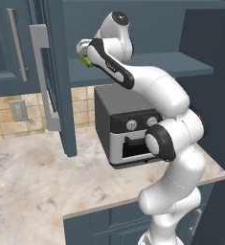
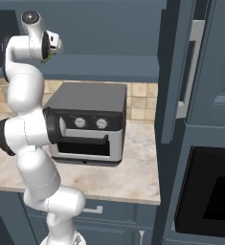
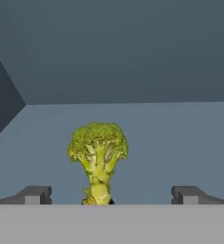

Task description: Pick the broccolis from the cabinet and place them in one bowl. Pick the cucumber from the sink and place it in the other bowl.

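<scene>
One broccoli (image 3: pixel 98 147), a bumpy yellow-green floret on a pale stalk, lies on its side on the shelf of the open dark blue-grey cabinet (image 3: pixel 180 143). My gripper (image 3: pixel 111 194) is open, its two dark fingertips (image 3: pixel 35 194) level with the stalk's base, one on each side and well apart from it. From the left base view the hand (image 1: pixel 83 50) reaches into the cabinet (image 1: pixel 147 67) over the shelf, with the broccoli (image 1: pixel 85 61) showing just below it. The right base view has the hand (image 2: pixel 56 45) and a bit of green broccoli (image 2: pixel 47 58) above the shelf (image 2: pixel 109 67).
The cabinet door (image 1: pixel 61 76) stands open to the left of the arm, its grey bar handle (image 1: pixel 44 72) facing out. A dark toaster oven (image 1: pixel 126 129) sits on the marble counter (image 1: pixel 37 177) under the shelf. A tall unit with a built-in oven (image 2: pixel 209 191) is at the right.
</scene>
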### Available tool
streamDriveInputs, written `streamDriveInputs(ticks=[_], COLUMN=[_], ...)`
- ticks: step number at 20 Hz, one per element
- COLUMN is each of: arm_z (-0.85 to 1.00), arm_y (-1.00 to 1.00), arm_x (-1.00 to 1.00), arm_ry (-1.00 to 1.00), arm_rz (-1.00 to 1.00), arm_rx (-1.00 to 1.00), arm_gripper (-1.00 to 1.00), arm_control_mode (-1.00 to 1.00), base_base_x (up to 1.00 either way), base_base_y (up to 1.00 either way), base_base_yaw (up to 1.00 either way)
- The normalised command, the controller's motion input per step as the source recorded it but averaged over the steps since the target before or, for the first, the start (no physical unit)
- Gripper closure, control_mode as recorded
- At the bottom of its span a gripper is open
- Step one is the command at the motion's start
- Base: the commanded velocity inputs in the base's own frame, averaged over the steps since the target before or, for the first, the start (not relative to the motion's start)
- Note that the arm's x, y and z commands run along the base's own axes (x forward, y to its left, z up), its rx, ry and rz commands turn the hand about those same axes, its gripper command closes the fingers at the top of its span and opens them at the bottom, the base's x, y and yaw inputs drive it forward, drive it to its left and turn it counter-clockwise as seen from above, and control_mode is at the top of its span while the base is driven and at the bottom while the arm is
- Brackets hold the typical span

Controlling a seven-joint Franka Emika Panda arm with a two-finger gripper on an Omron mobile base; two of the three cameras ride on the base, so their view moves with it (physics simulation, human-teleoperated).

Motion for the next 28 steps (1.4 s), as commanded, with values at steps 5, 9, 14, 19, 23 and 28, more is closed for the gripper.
streamDriveInputs(ticks=[5, 9, 14, 19, 23, 28], arm_z=[0.00, 0.00, 0.00, 0.00, 0.00, -0.04], arm_y=[0.25, 0.23, 0.05, -0.03, -0.11, -0.05], arm_x=[0.47, 0.22, 0.01, -0.02, -0.11, -0.13], arm_ry=[0.01, 0.00, 0.02, 0.00, 0.00, -0.01], arm_rz=[0.00, 0.00, 0.00, 0.00, 0.00, 0.00], arm_rx=[0.00, 0.00, 0.00, 0.00, 0.00, 0.00], arm_gripper=[-1.00, -1.00, -1.00, -1.00, -1.00, -1.00], arm_control_mode=[-1.00, -1.00, -1.00, -1.00, -1.00, -1.00], base_base_x=[0.00, 0.00, 0.00, 0.00, 0.00, 0.00], base_base_y=[0.00, 0.00, 0.00, 0.00, 0.00, 0.00], base_base_yaw=[0.00, 0.00, 0.00, 0.00, 0.00, 0.00])
